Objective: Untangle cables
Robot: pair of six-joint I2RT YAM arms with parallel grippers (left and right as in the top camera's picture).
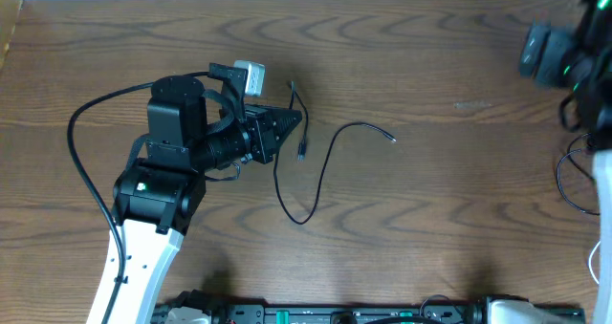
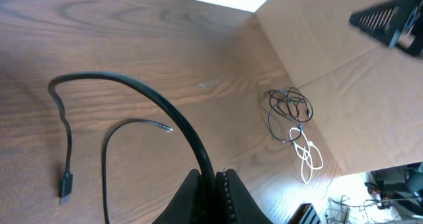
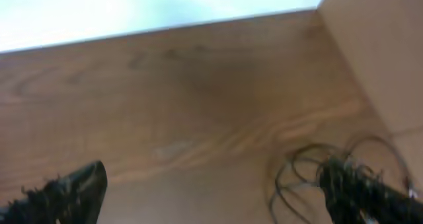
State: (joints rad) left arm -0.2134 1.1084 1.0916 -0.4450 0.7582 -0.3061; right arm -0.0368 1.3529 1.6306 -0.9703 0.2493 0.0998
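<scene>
At the left gripper (image 2: 213, 187): the two fingers are closed together and pinch a black cable (image 2: 142, 90) at the bottom edge of the left wrist view.
Held black cable: it rises out of the fingers, arches over to the left, bends down and ends in a small plug (image 2: 65, 184) hanging above the table (image 2: 132, 26).
Loose strand (image 2: 104, 164): a thin black cord on the wood just beside the held cable. In the overhead view it runs in a deep U to the right of the left gripper, with its free tip toward the table's middle. Whether it is one cord with the held cable cannot be told.
Right gripper (image 3: 211, 174): the fingers are spread wide with nothing between them. It hangs over the far right end of the table, and its wrist picture is blurred.
Tangle (image 2: 289, 108): black cords bunched in a loose coil on the table at the foot of a cardboard wall (image 2: 344, 78), well apart from the left gripper. In the right wrist view it lies by the finger at the right edge of the frame; contact cannot be told.
White cable (image 2: 307, 159): it lies looped on the table just beside the Tangle and appears to meet it at one end.
Arms: the left arm reaches in from the lower left of the overhead view. The right arm sits at the upper right corner.
</scene>
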